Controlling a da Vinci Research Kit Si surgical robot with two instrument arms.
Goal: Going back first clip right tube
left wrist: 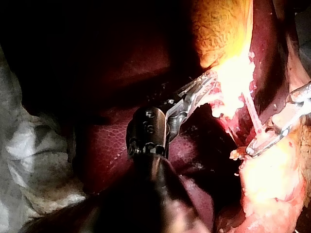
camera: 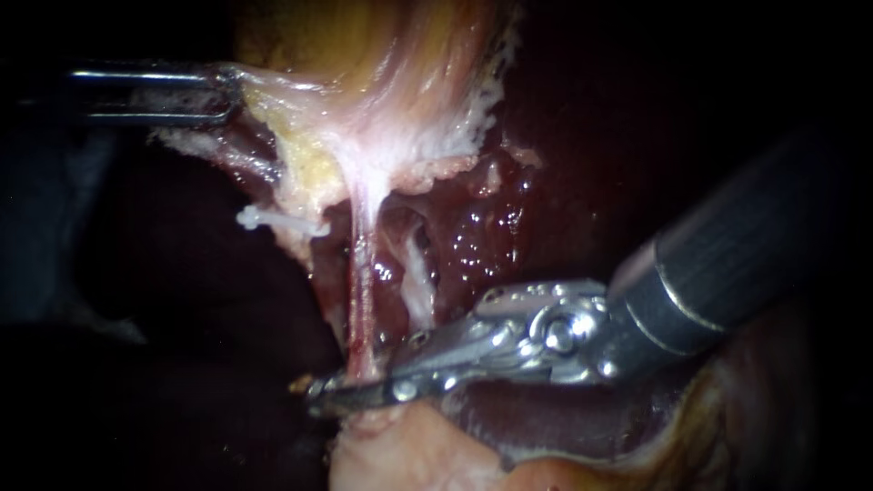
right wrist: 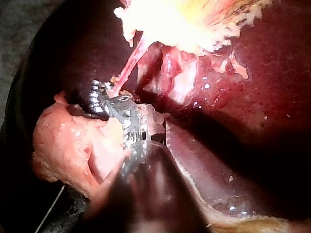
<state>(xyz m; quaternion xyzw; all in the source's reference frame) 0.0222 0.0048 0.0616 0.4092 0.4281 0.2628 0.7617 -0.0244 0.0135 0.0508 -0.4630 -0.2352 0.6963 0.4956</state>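
A thin red tube [camera: 362, 291] runs down from the pale, stretched gallbladder [camera: 382, 100] to a pale lump of tissue [camera: 400, 455]. My right instrument [camera: 318, 393] comes in from the right. Its jaws lie across the tube's lower end with a narrow gap between them, and the tube passes between them. I cannot make out a clip on the tube. My left instrument [camera: 223, 91] enters from the upper left, its jaws shut on the gallbladder's edge and holding it taut. The left wrist view shows the left instrument [left wrist: 211, 80] gripping bright tissue and the right instrument [left wrist: 252, 148] at the tube [left wrist: 253, 116].
Dark red liver [camera: 509, 218] lies behind and to the right of the tube. A white plastic clip sits across the yellowish tissue left of the tube. A pale strand [camera: 416, 282] runs just right of the tube.
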